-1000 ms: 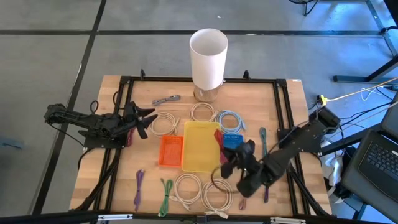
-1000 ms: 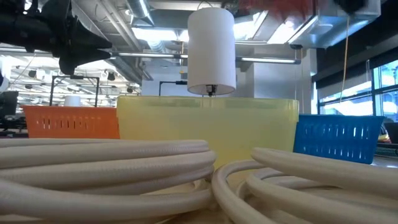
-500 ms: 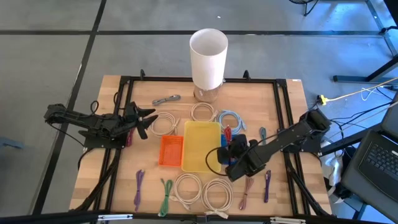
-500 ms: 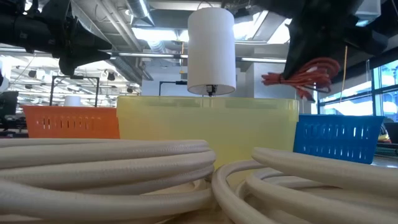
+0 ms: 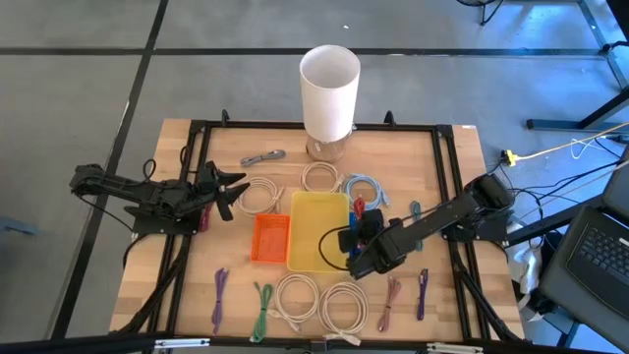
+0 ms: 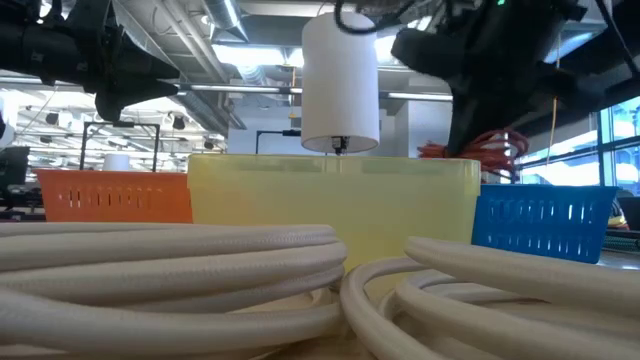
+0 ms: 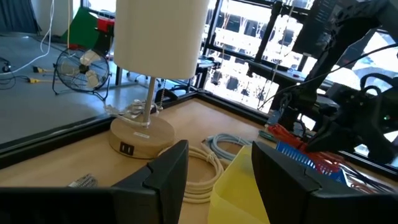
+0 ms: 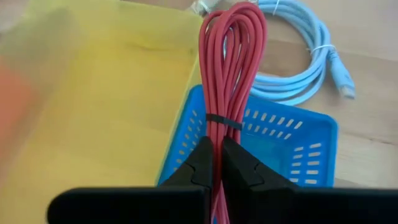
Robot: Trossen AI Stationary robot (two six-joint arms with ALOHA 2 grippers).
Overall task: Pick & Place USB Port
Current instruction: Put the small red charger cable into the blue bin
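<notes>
Right gripper (image 8: 217,163) is clamped on the coiled red cable (image 8: 226,68), which hangs over the blue basket (image 8: 292,149) beside the yellow tray (image 8: 99,106). Judgement: centre over the basket and lower before releasing. Left gripper (image 5: 228,189) waits open, well apart from the basket.

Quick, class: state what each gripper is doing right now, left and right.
Left gripper: open, holding nothing, waiting at the table's left edge.
Right gripper: shut on the red cable, above the blue basket.
</notes>
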